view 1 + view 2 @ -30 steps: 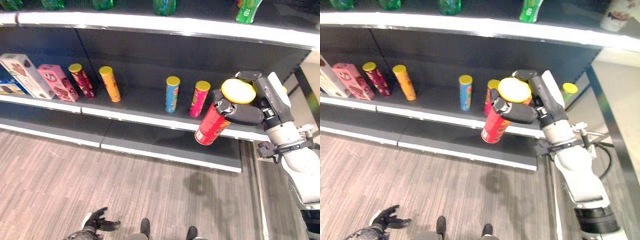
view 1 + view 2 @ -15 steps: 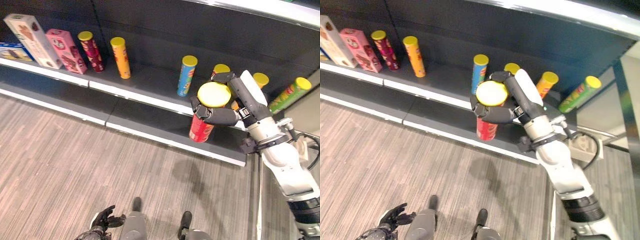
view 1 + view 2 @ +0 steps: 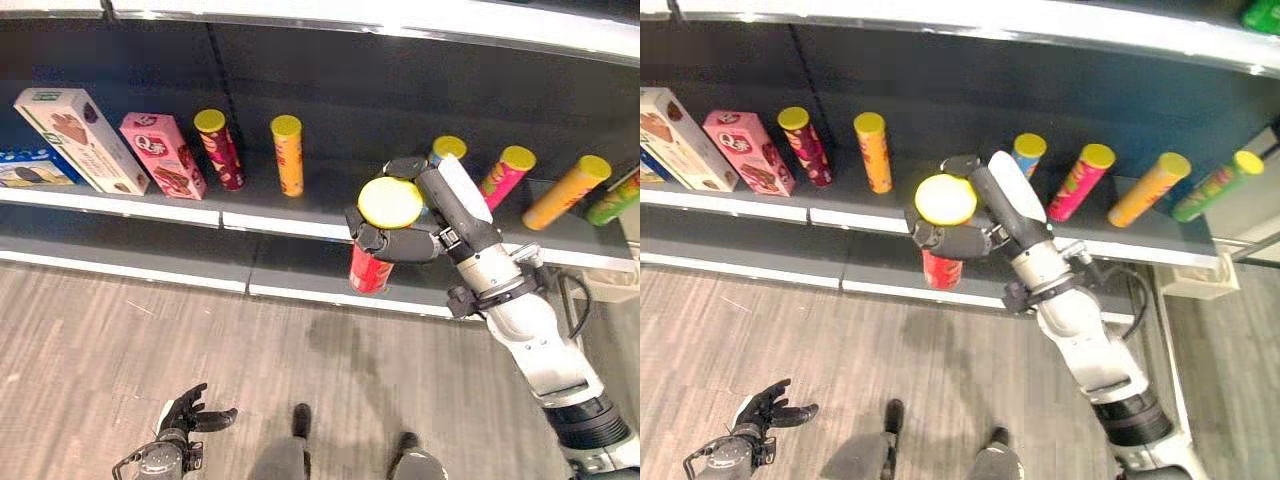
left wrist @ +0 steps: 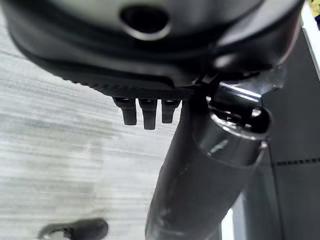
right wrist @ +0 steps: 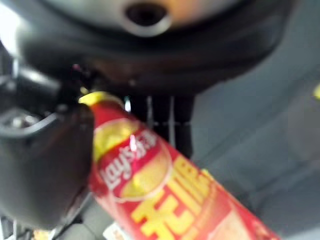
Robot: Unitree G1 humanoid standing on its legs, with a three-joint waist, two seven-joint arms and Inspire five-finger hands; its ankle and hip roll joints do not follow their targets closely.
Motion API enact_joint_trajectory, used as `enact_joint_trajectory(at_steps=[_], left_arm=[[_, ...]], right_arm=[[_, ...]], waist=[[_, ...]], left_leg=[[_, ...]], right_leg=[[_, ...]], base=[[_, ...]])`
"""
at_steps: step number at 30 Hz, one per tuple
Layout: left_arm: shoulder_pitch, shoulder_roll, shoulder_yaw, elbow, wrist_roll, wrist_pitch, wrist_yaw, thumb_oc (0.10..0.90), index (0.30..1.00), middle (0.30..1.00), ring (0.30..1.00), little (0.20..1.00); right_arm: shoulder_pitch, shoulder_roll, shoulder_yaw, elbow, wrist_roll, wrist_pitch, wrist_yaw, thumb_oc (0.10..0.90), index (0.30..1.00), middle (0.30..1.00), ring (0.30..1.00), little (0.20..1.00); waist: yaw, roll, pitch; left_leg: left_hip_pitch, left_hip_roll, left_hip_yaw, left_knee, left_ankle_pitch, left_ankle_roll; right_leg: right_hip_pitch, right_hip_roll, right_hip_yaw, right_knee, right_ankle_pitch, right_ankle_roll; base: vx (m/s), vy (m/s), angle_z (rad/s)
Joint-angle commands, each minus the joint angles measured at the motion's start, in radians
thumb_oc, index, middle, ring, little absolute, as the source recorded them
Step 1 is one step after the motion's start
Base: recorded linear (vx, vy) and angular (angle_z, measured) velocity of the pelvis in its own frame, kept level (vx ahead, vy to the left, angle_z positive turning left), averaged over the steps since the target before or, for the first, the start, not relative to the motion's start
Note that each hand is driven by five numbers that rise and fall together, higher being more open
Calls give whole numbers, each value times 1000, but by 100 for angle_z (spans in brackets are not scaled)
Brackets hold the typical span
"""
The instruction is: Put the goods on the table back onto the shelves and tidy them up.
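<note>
Seven tall chip cans show in all, six standing on the shelf — maroon, orange, blue, pink, another orange, green — plus one red can, beside three boxes: pink, white, blue.

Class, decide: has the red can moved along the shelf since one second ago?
Yes. The red can in the right hand moved leftwards, from right of the pink can to left.

A shop aisle: long dark shelves with white edge strips carry spaced-out retail goods, snack tubes standing in a row and boxes to their left, above a grey plank floor.
</note>
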Motion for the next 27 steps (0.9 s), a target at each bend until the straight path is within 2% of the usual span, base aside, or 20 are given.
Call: enact_joint_trajectory(at_steps=[1, 3, 7, 16, 22, 23, 24, 27], left_arm=[[67, -11, -37, 34, 6, -2, -14, 800, 900, 900, 900, 900], [80, -38, -49, -1, -8, 1, -16, 800, 900, 900, 900, 900], [99, -56, -59, -37, -23, -1, -16, 800, 900, 900, 900, 900], [121, -53, -80, -71, -31, -4, -5, 800, 900, 900, 900, 900], [115, -49, -91, -67, -46, -9, 10, 800, 900, 900, 900, 900], [113, -47, -97, -68, -58, -10, 15, 800, 900, 900, 900, 900], [104, -31, -113, -89, -75, -16, 22, 800, 900, 900, 900, 900], [94, -26, -115, -100, -90, -17, 23, 800, 900, 900, 900, 900]], right_arm=[[-120, -37, -52, -10, -20, -67, -78, 400, 300, 300, 300, 300], [-110, -38, -62, -14, -32, -58, -86, 400, 300, 300, 300, 300], [-124, -38, -58, 16, -79, -46, -117, 400, 300, 300, 300, 300], [-182, 11, -6, 98, -142, -23, -177, 400, 300, 300, 300, 300], [-259, 41, 37, 179, -178, -8, -229, 400, 300, 300, 300, 300], [-284, 50, 60, 208, -205, -3, -246, 400, 300, 300, 300, 300], [-354, 55, 91, 281, -234, 6, -281, 400, 300, 300, 300, 300], [-376, 48, 92, 297, -221, 1, -294, 400, 300, 300, 300, 300]], waist=[[13, -12, -65], [12, -11, -66], [24, -6, -76], [33, 1, -79], [44, -8, -69], [49, -12, -64], [61, -16, -37], [71, -12, -12]], left_leg=[[-21, 24, 18, -43, -11, -99], [-34, 15, 15, -44, -3, -100], [-52, 13, 25, -46, -1, -94], [-48, 21, 33, -50, -7, -84], [-41, 37, 35, -41, -13, -82], [-42, 39, 27, -23, -23, -79], [-88, 47, -14, 85, -61, -84], [-142, 45, -41, 202, -91, -99]], right_leg=[[44, 50, 20, -202, 32, -29], [68, 59, 44, -274, 61, -29], [88, 57, 31, -334, 95, -9], [96, 57, 45, -368, 111, 3], [94, 69, 65, -368, 107, -2], [96, 74, 74, -368, 106, -7], [102, 86, 86, -366, 91, -24], [114, 94, 76, -363, 80, -37]], base=[[23, 144, -18], [-10, 92, 16], [-7, 11, 15], [13, -20, -2], [12, -85, -13], [-10, -290, -9], [-27, -286, 2], [-14, -147, 25]])
